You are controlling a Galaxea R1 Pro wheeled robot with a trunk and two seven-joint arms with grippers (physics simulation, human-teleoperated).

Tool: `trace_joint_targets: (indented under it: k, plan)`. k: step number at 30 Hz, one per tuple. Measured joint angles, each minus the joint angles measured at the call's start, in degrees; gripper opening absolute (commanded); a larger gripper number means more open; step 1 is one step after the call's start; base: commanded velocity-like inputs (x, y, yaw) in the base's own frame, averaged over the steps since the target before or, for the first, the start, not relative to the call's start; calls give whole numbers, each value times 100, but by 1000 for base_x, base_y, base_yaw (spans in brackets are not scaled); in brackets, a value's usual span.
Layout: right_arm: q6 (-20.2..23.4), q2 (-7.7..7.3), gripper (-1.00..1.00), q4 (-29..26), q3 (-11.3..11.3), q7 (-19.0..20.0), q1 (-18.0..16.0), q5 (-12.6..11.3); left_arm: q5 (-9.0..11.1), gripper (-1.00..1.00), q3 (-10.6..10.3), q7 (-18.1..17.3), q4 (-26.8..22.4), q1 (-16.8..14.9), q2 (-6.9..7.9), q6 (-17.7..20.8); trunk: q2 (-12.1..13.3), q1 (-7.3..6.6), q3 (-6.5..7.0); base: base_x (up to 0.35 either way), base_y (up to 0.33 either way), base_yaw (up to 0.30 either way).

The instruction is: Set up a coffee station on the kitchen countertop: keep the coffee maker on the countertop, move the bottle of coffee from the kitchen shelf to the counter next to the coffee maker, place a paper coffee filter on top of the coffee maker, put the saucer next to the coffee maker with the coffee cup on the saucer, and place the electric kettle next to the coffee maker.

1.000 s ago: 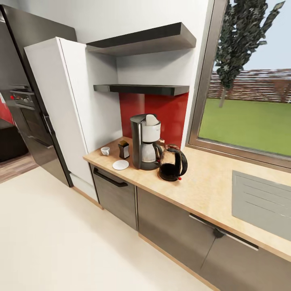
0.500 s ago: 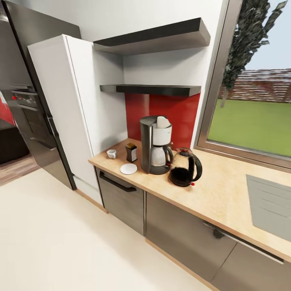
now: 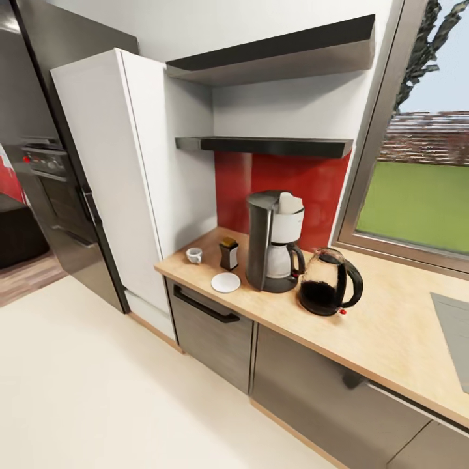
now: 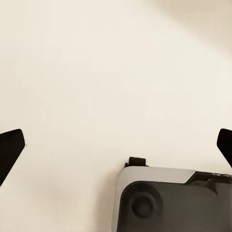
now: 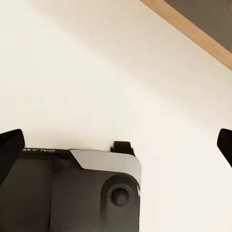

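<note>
1. Light-wood kitchen countertop [image 3: 384, 326] runs under a red backsplash [image 3: 286, 189] and the kitchen shelf [image 3: 273, 146].
2. From the head, the coffee maker [image 3: 272, 242] wears the paper coffee filter [image 3: 288, 202]. At its 3 o'clock stands the electric kettle [image 3: 327, 284]; at 9 o'clock the bottle of coffee [image 3: 228, 253], the coffee cup [image 3: 193, 255] and the bare saucer [image 3: 225, 282].
3. Both wrists face cream floor [image 4: 96, 72]; left gripper [image 4: 116, 147] and right gripper [image 5: 116, 147] are spread wide, empty.

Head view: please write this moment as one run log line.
counter: coffee maker, filter on top | jar, kettle beside | cup off saucer | left gripper, right gripper open, empty
</note>
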Motion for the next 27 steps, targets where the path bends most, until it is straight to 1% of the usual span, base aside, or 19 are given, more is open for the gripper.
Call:
trace_joint_targets:
  k: [6,9,27]
  plan:
    - [0,0,100,0,0,13,0,0,0,100,9,0,0,0,-2,0,0,0,0,224,276,-1]
    - [0,0,100,-1,0,18,-1,0,0,100,16,-1,1,-1,3,0,0,0,0,224,276,-108]
    - [1,-7,100,-10,0,32,0,0,-1,100,36,-1,2,-2,5,0,0,0,0,224,276,-251]
